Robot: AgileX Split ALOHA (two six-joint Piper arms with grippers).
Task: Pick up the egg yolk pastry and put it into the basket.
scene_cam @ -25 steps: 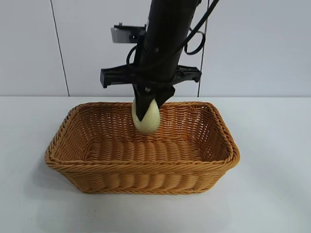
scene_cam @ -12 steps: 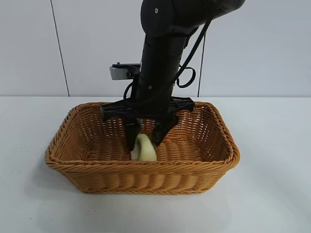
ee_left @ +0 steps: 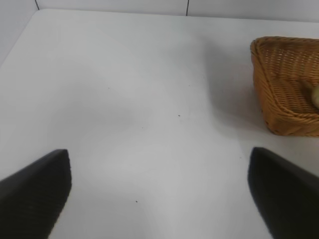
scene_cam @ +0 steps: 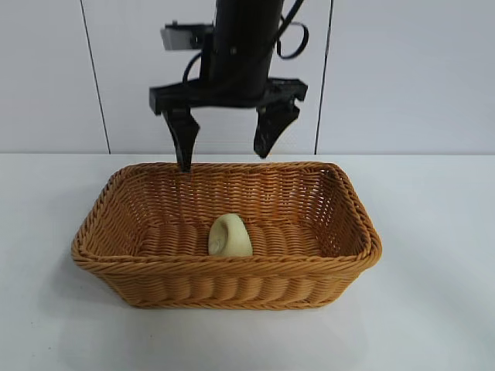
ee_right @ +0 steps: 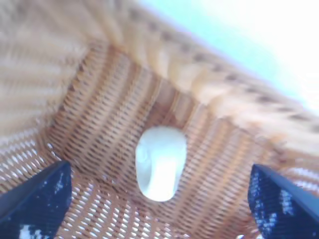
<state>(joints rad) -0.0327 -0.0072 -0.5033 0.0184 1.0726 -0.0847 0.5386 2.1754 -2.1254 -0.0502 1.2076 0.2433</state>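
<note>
We note the basket [scene_cam: 100, 232] sitting at the centre of the exterior frame on the white table [scene_cam: 433, 309], its braided rim unbroken on all four sides and its walls sloping inward to the woven floor. The egg yolk pastry [scene_cam: 229, 236] lies inside, on the basket floor just behind the near wall, tipped up on its edge rather than flat; nothing grips it. Above it, in the upper centre of the frame, hangs the right gripper [scene_cam: 225, 147], fingers spread wide apart and holding nothing, both fingertips above the far rim, the one at frame left just over it, the other higher. Between the fingertips and the pastry we see open air down to the basket floor. In the right wrist view the pastry [ee_right: 160, 162] shows in mid-frame between the two dark fingers [ee_right: 35, 204], with wicker wall rising around it. The left gripper [ee_left: 159, 194], seen only in the left wrist view, is also spread open and empty over bare table, well apart from the basket [ee_left: 279, 89], whose corner shows at the right edge of that frame. Wide bare table lies to either side of the basket and in front of it in the exterior frame.
</note>
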